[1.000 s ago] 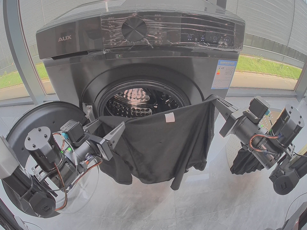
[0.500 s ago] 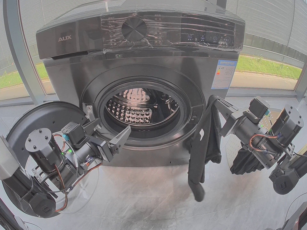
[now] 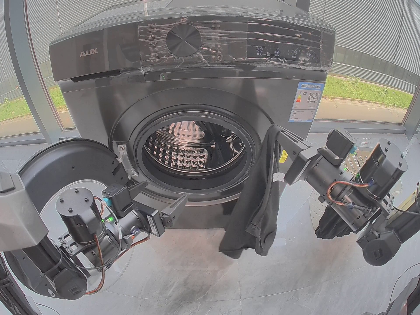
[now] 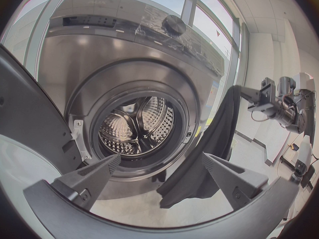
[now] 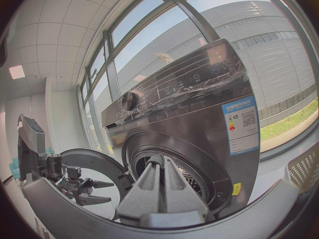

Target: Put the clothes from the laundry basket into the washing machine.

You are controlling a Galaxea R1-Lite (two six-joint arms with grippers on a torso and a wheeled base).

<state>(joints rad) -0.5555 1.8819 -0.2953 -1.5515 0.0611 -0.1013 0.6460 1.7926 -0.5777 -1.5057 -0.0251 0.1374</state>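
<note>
- Garment [image 3: 258,197] of black cloth hangs from my right hand [image 3: 278,132], pinched at its top, just right of the drum [image 3: 192,152] of the washing machine [image 3: 192,84].
- My left hand [image 3: 161,193] is spread wide, low on the left, beside the open door [image 3: 65,162].

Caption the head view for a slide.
Right gripper holds a black garment beside the open washer; left gripper open, empty.

floor: pale glossy tile [image 3: 262,285]
on floor: washing machine [image 3: 192,88], just ahead of left hand [image 3: 162,192] and right hand [image 3: 282,134]
</note>
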